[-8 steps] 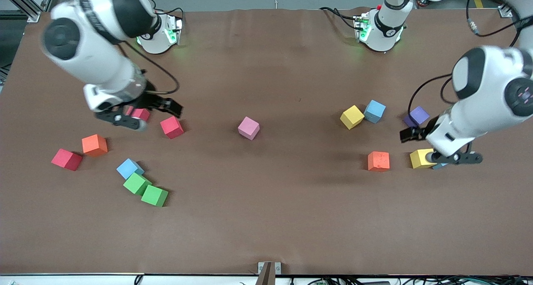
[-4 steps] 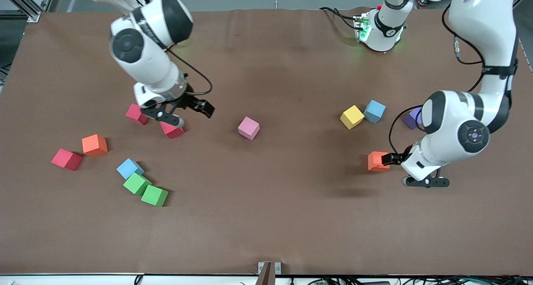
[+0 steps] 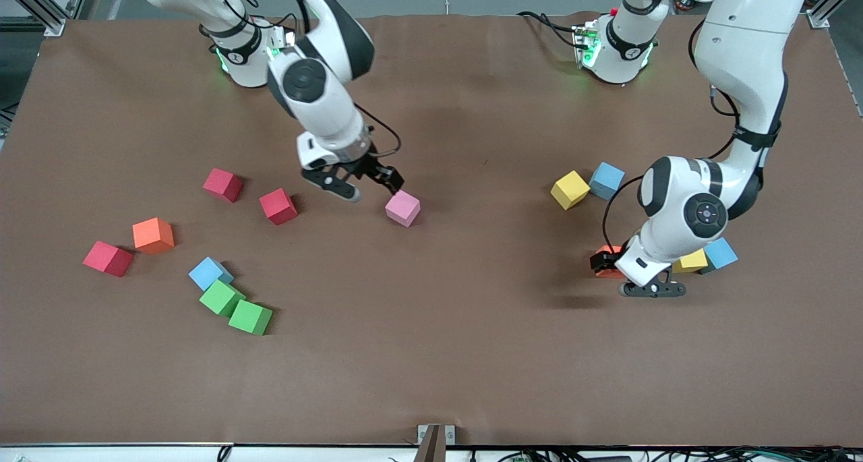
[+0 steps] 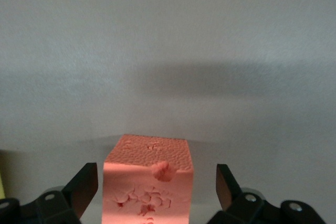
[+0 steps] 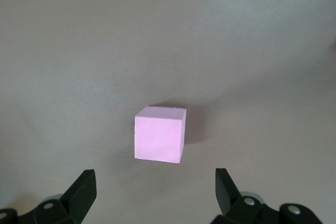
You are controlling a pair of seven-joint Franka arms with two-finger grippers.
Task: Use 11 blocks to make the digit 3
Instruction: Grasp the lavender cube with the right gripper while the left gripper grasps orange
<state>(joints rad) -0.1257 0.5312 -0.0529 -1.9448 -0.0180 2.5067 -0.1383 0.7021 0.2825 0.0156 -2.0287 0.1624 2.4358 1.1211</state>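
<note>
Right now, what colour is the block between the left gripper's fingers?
Orange block; the left wrist view shows it best.

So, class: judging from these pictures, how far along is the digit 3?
Done: nothing; no row is formed, blocks lie scattered. In hand: the right end effector, open, is beside the pink block; the left end effector, open, straddles an orange block without gripping. Left: all three rows and the red joiners.

The right claw [image 3: 364, 183] hangs wide open with the pink block [image 3: 403, 208] just ahead of it and bare table all around that block. The left claw [image 3: 630, 276] is wide open too, and the orange block [image 4: 149, 179] sits between its fingers with small gaps on both sides. A yellow block [image 3: 692, 262] sits close beside this claw.
</note>
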